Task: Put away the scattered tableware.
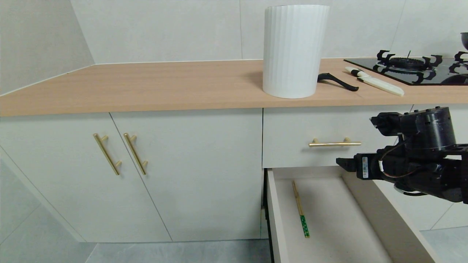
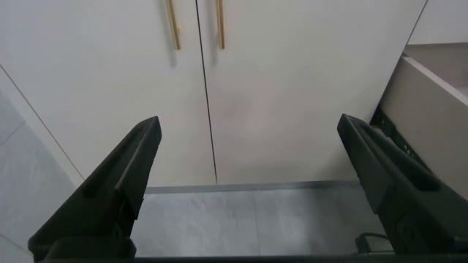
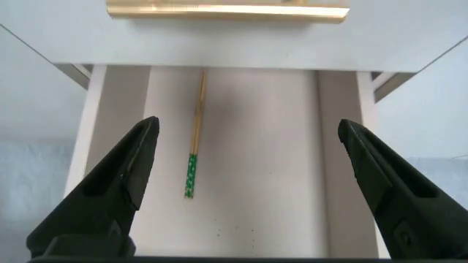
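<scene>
Over the open drawer (image 1: 274, 212), the right pincer (image 3: 247, 123) gapes; chopsticks (image 1: 300, 210) lie leftward.

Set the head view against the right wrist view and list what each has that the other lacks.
Head view alone: the countertop, white ribbed container, knife, stove, cabinet doors. Right wrist view alone: the right gripper seen from behind, jaws spread wide. Both: open drawer, chopsticks inside it, gold handle above.
</scene>
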